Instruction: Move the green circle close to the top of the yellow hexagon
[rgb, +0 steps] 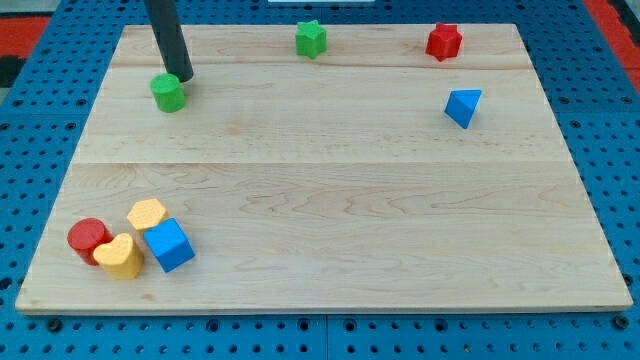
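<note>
Two green blocks, two yellow, two blue, two red — my tip (182, 76) touches the green circle (168, 92).

1. A robotics lab bench: a pale wooden board (330, 190) lies on a blue perforated mounting surface (45, 90) with regular holes.
2. Small coloured test blocks sit scattered on it, clustered toward seven o'clock.
3. A dark rod (165, 35) enters near eleven o'clock.

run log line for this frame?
my tip: at green circle, its upper right | yellow hexagon: bottom left | status: not near yet
</note>
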